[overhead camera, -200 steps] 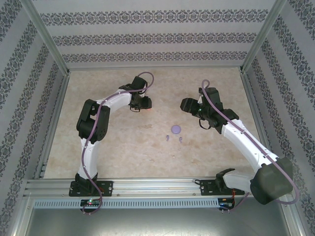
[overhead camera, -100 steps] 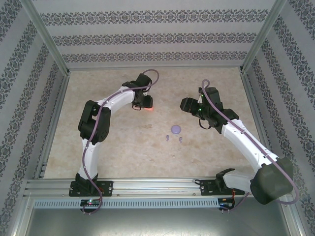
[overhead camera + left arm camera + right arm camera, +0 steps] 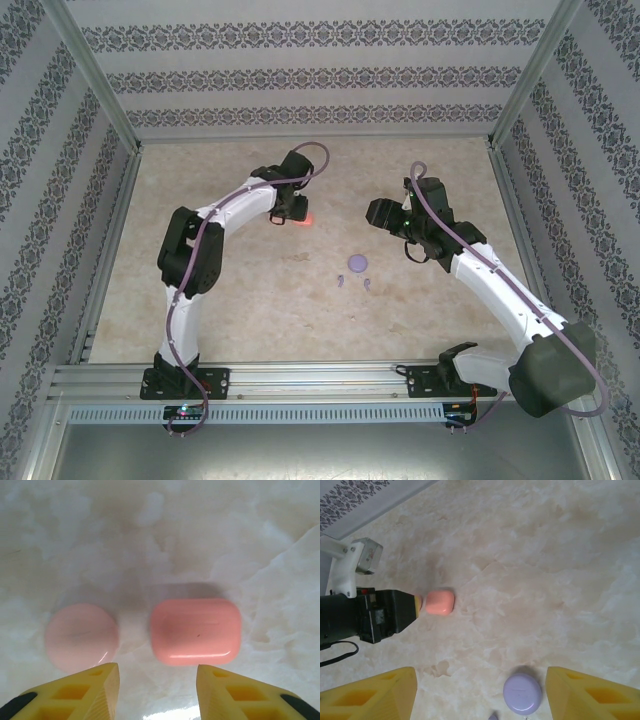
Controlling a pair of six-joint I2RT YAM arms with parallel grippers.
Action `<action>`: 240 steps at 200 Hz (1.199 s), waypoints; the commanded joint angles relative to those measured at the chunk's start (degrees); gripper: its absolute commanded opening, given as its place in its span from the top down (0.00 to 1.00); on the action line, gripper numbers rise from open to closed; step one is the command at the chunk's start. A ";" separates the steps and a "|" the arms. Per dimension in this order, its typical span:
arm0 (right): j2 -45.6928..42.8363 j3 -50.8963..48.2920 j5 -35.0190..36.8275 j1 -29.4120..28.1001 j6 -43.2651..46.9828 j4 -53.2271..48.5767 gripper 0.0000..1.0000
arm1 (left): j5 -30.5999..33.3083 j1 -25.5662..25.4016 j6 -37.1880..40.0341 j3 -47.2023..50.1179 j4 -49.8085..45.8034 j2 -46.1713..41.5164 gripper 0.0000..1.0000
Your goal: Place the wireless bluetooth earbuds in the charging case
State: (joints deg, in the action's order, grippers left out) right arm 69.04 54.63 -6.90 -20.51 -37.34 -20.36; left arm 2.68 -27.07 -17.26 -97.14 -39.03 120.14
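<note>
At left, left hand partly open and empty, close to a pink round case and a pink rounded-rectangular case, side by side but apart on the table. Further right, purple round case, two purple earbuds just nearside. At right, right hand partly open, empty.

**Cut off, hidden, too small**

My left fingers run off the bottom edge, so just the tips show. In the right wrist view, one purple earbud is clipped at the bottom edge, and the pink round piece is mostly behind my left fingers. From above, the earbuds are too tiny to make out their fine detail.
</note>
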 commanded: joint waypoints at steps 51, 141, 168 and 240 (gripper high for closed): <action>2.83 1.20 1.96 -4.07 2.76 -3.41 0.30 | 5.14 -0.44 4.40 14.76 18.64 -22.68 0.45; 12.57 4.59 11.58 -11.18 5.32 -12.87 0.28 | 3.56 0.33 6.48 25.93 29.90 -38.70 0.01; 13.49 5.14 15.11 -12.02 5.22 -15.13 0.23 | 6.02 0.69 4.64 28.07 32.58 -41.28 0.01; 15.25 9.86 22.14 -14.15 6.22 -20.94 0.02 | 10.48 3.84 -1.36 28.82 28.60 -40.18 0.01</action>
State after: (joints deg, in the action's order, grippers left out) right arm 82.56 61.08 9.23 -32.88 -31.51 -36.75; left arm 12.45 -24.69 -15.97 -70.02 -11.31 80.84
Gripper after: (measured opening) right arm 0.980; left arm 0.993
